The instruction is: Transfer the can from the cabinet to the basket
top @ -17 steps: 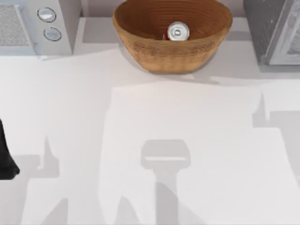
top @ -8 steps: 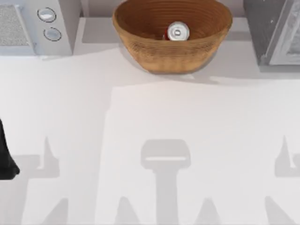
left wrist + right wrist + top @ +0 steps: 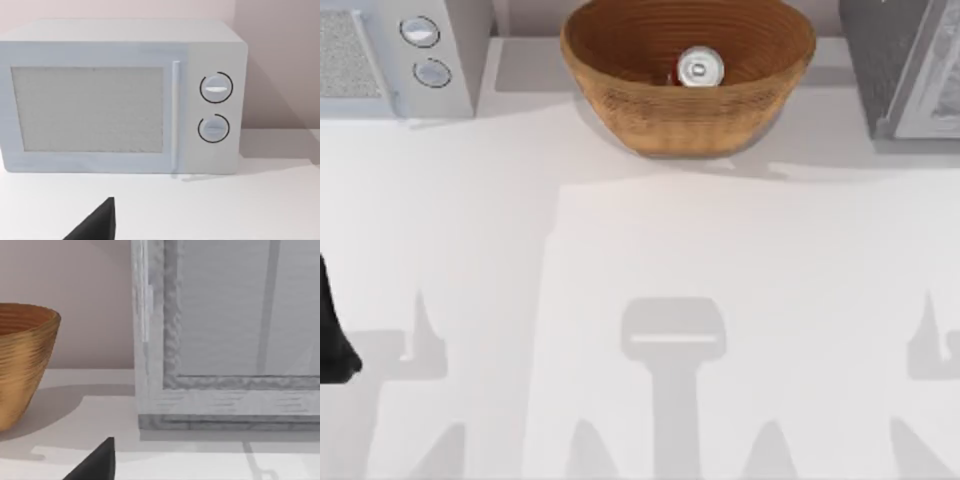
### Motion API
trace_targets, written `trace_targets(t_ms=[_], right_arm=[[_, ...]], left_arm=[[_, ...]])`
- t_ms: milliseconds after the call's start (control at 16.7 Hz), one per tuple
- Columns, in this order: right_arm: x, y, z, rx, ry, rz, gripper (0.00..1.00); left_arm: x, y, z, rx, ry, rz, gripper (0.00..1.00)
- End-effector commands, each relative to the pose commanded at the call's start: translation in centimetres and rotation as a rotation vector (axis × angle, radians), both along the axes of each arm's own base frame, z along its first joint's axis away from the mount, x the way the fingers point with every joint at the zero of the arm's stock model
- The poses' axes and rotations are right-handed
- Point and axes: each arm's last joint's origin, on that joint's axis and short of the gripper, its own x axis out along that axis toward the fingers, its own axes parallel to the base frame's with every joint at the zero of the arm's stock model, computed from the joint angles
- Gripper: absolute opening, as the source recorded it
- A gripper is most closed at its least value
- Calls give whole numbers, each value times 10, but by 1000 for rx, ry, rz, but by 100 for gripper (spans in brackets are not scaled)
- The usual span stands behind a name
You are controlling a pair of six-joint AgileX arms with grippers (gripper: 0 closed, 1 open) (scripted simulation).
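Can [image 3: 697, 69] upright inside basket [image 3: 620, 60], silver top and pull tab facing up, resting on the ribbed inner floor slightly right of centre. Basket of brown woven wicker at the far middle of the counter [image 3: 640, 250]; outer wall also in the right wrist view [image 3: 20, 365]. Cabinet [image 3: 880, 70] at the far right corner, well apart from the basket, dark grey side toward the basket, lighter framed door [image 3: 225, 340] with speckled panel facing the right wrist camera. White appliance [image 3: 430, 50] with two round knobs [image 3: 215, 107] and vertical door handle at the far left corner, seen frontally from the left wrist. Left arm [image 3: 332, 340] parked at the left edge of the counter; dark fingertip of left hand [image 3: 97, 222] low in the left wrist view, opening impossible to tell. Dark fingertip of right hand [image 3: 97, 462] likewise low in the right wrist view, above bare counter before the cabinet; opening impossible to tell.
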Motion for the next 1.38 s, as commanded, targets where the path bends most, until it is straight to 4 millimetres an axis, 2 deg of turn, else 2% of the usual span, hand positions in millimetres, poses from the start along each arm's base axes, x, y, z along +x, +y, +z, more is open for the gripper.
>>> trace_targets(t_ms=[360, 480, 660, 840, 1080, 1260, 1380], right_arm=[[16, -20, 29, -10, -49, 0, 100], [27, -35, 37, -16, -49, -3, 100], [46, -69, 42, -19, -35, -6, 100], [59, -111, 36, -11, -12, -7, 100], [58, -165, 16, 0, 3, -4, 100], [51, -191, 3, -1, 4, -2, 100], [48, -199, -1, -1, 5, -1, 100]], left_arm=[[0, 0, 0, 0, 0, 0, 100], [0, 0, 0, 0, 0, 0, 100], [0, 0, 0, 0, 0, 0, 100], [0, 0, 0, 0, 0, 0, 100], [0, 0, 0, 0, 0, 0, 100], [0, 0, 0, 0, 0, 0, 100], [0, 0, 0, 0, 0, 0, 100]])
